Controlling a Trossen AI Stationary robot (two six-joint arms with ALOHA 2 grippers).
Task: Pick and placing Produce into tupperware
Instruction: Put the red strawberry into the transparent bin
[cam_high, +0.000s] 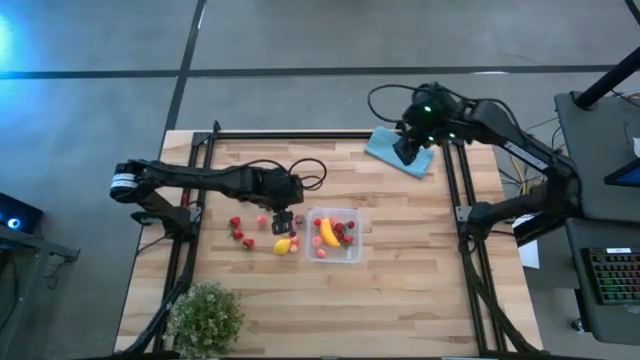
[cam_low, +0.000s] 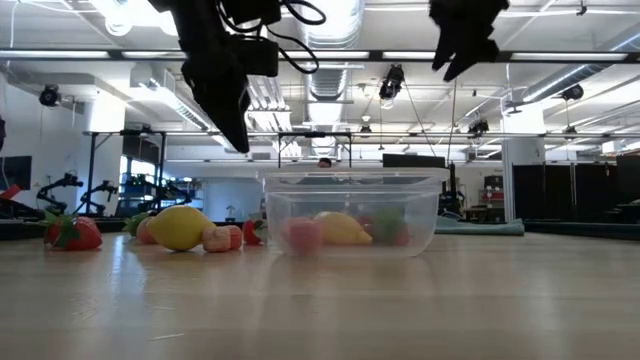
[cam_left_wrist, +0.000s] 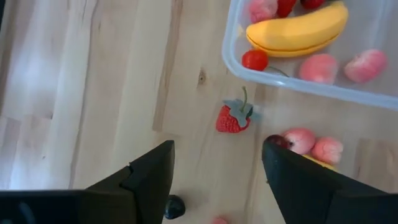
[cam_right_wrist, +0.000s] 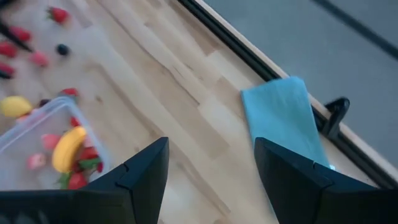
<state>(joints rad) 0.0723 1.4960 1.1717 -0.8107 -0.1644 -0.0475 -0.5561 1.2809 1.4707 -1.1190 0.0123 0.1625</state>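
Clear tupperware (cam_high: 351, 250) at table centre holds one banana (cam_high: 328, 232) among several red and pink berries. Left gripper (cam_high: 284, 222) hovers beside it, fingers apart, empty. Right gripper (cam_high: 409, 152), open and empty, moves above one teal cloth (cam_high: 398, 152).

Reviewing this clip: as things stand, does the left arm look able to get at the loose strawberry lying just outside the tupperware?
Probably yes. The left gripper hangs open above the strawberry, which lies alone on bare wood just outside the tupperware wall. Nothing covers it; the close wall may crowd one finger.
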